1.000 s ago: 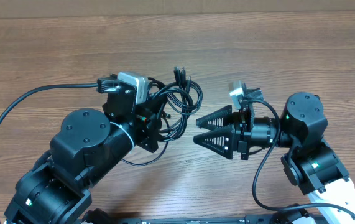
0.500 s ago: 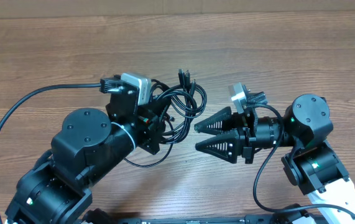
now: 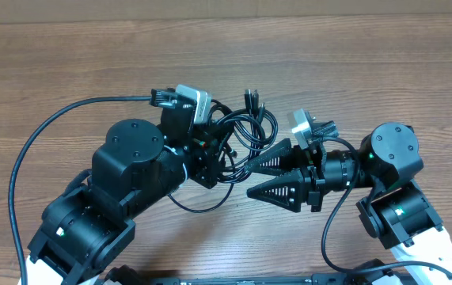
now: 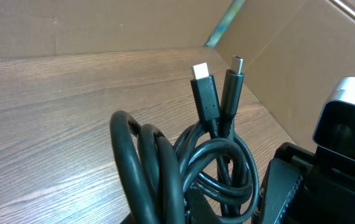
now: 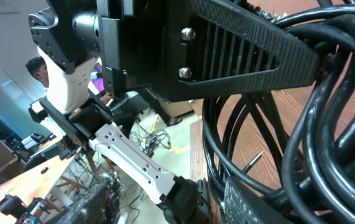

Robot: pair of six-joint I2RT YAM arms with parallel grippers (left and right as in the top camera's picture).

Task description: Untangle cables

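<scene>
The cables are held bunched in the clamped left gripper, over the middle of the table. The right gripper, jaws parted, is set beside several strands. If these are pulled together, the knot could be tightened.

cables cut off below, lower loops unseen

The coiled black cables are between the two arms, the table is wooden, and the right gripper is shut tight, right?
No: the right gripper is open, jaws well apart, as the overhead view shows. The coiled black cables and wooden table are as said.
</scene>
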